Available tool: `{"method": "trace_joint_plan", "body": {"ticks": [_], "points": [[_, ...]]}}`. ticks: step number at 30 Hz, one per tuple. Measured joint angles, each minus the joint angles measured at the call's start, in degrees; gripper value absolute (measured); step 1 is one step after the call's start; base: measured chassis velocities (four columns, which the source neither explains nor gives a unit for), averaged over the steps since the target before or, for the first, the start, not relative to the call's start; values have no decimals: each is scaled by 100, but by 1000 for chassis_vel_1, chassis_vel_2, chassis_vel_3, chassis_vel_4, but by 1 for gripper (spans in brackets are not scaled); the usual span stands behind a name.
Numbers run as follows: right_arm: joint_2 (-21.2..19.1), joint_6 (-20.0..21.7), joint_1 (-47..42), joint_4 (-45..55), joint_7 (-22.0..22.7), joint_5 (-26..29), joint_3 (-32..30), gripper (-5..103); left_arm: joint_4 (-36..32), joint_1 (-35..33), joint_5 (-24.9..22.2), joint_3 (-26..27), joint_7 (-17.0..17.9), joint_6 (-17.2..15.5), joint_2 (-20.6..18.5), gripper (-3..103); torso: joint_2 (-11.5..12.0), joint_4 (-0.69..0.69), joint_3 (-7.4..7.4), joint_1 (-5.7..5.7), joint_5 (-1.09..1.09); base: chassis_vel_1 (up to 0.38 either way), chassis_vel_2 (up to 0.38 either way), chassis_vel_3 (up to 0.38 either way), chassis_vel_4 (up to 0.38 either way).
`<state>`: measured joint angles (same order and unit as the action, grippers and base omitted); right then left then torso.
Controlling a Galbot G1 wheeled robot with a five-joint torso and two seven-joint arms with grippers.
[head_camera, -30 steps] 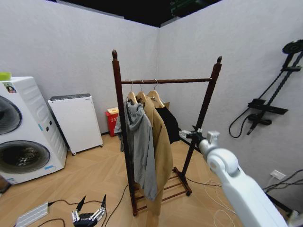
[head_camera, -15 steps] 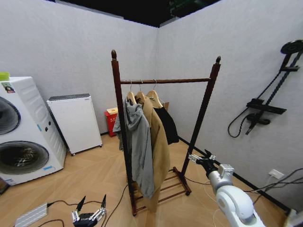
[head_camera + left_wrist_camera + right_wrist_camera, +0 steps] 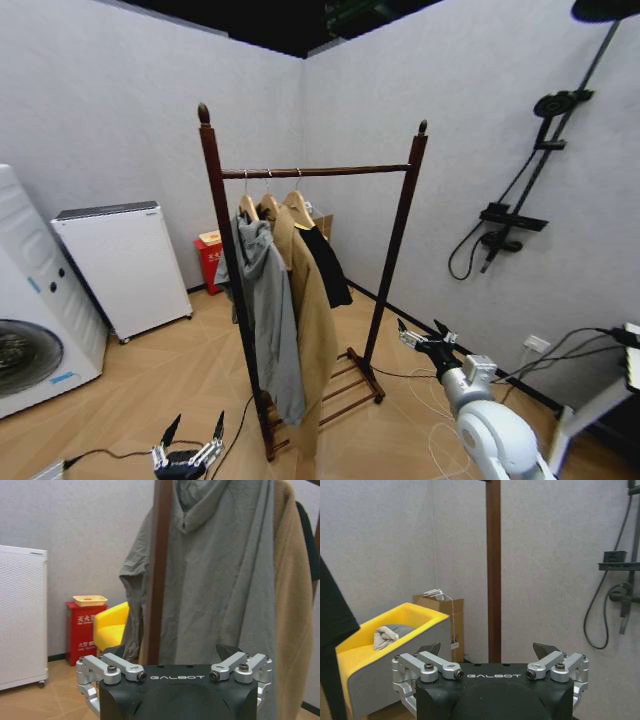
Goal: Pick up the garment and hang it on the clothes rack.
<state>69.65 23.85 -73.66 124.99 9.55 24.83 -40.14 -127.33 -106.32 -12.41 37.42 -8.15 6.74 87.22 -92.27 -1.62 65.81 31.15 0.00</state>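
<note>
Hanging on the clothes rack (image 3: pixel 400 215), the garment (image 3: pixel 325 265) leaves both hands (image 3: pixel 425 340) (image 3: pixel 187 452) open, empty.

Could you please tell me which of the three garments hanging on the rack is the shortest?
The black garment, hanging farthest right on the clothes rack. Its hem ends well above those of the grey hooded jacket and long tan coat beside it.
</note>
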Motion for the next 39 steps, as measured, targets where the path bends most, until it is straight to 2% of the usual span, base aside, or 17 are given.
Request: {"method": "trace_joint_plan", "body": {"ticks": [23, 39], "points": [[82, -76, -148, 220, 2, -31, 74, 100, 0, 0, 0, 0, 0, 0, 0, 100, 0, 2, 0, 0, -1, -97, -150, -143, -99], [83, -75, -245, 390, 2, -21, 93, 100, 0, 0, 0, 0, 0, 0, 0, 100, -1, 0, -1, -2, -1, -4, -254, -252, 0]]}}
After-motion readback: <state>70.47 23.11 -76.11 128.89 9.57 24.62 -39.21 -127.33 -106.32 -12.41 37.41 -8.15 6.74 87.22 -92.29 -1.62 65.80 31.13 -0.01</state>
